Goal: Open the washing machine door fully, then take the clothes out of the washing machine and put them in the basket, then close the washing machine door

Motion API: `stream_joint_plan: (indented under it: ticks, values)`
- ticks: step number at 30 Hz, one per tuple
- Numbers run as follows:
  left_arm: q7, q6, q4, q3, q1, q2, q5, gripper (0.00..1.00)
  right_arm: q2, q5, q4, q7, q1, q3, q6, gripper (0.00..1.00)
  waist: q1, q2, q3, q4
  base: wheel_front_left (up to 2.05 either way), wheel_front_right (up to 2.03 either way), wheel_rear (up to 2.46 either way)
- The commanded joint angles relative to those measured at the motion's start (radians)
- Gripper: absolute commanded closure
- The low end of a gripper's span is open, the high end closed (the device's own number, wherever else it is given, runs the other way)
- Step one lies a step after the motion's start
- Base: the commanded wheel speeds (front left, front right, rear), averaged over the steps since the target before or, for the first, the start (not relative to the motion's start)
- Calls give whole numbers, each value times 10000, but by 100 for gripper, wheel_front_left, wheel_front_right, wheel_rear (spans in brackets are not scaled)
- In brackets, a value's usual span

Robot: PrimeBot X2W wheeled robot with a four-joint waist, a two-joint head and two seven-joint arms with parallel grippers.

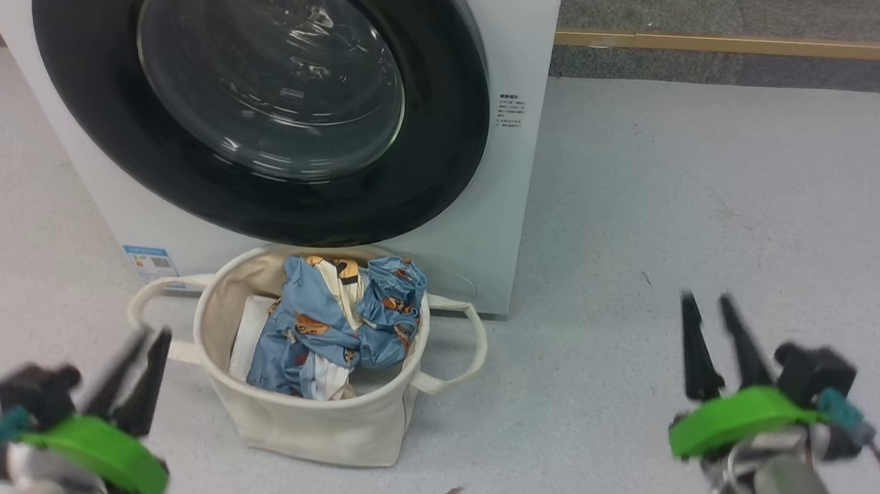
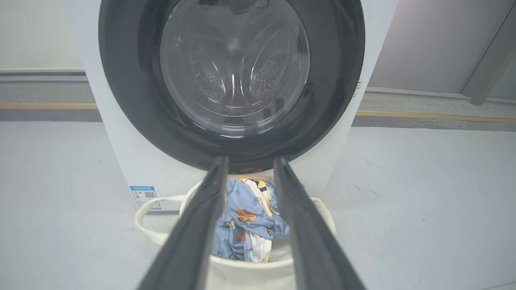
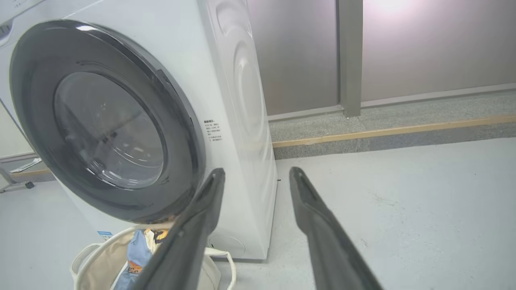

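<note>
1. The washing machine (image 1: 486,227) is standing on the grey floor (image 1: 676,199), towards the floor's far edge, where a tan strip (image 1: 722,45) is running. A small blue label (image 1: 151,260) is showing at the machine's lower left front corner.
2. The washing machine door (image 1: 268,72) is lying shut against the machine's front. The perforated drum is showing through the glass in the left wrist view.
3. The basket (image 1: 310,428) is sitting on the floor just in front of the machine, below the door's lower rim, with a looped handle sticking out on each side.
4. The clothes (image 1: 330,324) are lying bunched inside the basket, filling its middle and right part. A plain white piece (image 1: 248,335) is lying beside them against the left wall.
5. The left gripper (image 1: 151,335) is hovering over the near left of the floor, beside the basket but apart from it. Its fingers are standing narrowly parted with nothing between them.
6. The right gripper (image 1: 705,298) is hovering over the near right of the floor, well apart from the basket. Its fingers are standing parted and are holding nothing.
</note>
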Motion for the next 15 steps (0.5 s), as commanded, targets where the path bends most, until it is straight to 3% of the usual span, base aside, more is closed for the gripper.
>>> stream_joint_plan:
  ticks: [1, 9, 15]
  values:
    - [1, 0, 17, -7, 22, -17, -4, 100, 4, 4, 28, 3, 18, -2, 0, 100, 0, 0, 0, 1, 0, 0, 0]
    - [189, -4, 90, 113, 358, -431, -519, 100, 25, 711, 215, 232, 313, -95, 0, 100, 23, 0, -7, 78, 0, 0, 0]
    - [349, -7, -10, 321, 425, -616, -1005, 100, 25, 1390, 85, 381, 403, -119, 0, 100, 1, 0, 25, 149, 0, 0, 0]
